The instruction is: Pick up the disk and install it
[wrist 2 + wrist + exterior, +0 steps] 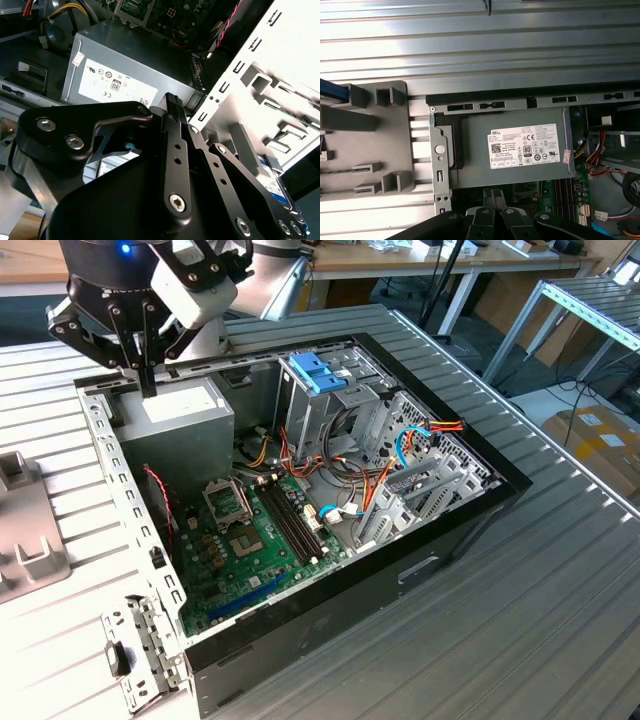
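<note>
The disk lies partly hidden in a pale grey holder beside the computer case. A strip of its bright blue rail point(331, 91) shows in the first wrist view. Its blue edge and labelled face point(278, 186) show in the second wrist view. My gripper point(147, 375) hangs above the case's rear corner, over the grey power-supply box point(185, 415), well apart from the disk. Its two black fingers point(172, 107) are pressed together with nothing between them. Their tips point(492, 202) show the same in the first wrist view.
The open computer case point(470, 510) lies on a ribbed metal table, with motherboard point(250, 540), cables and drive cage inside. A pale light-blue latch point(318, 370) sits on the cage. The grey holder point(25, 550) stands at the exterior view's left, beside the case's perforated metal edge point(115, 480).
</note>
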Motion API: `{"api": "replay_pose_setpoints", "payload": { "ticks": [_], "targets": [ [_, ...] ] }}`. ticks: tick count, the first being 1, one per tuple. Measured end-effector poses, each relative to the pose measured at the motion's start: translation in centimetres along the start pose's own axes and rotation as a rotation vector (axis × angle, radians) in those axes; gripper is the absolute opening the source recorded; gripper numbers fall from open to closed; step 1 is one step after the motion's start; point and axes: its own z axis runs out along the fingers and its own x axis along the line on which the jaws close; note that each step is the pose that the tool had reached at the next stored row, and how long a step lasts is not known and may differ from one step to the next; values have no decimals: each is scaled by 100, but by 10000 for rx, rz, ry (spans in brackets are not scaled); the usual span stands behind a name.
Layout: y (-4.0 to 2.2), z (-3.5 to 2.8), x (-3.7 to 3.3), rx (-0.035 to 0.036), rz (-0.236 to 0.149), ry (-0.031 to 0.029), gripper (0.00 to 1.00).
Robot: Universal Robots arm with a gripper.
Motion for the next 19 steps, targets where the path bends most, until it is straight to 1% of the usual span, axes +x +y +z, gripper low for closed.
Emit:
{"api": "replay_pose_setpoints", "payload": {
  "ticks": [10, 14, 19],
  "targets": [
    [-5, -1, 60, -1, -1, 0, 11],
    [-8, -3, 100, 0, 0, 0, 11],
    [-10, -4, 134, 0, 0, 0, 11]
  ]
}}
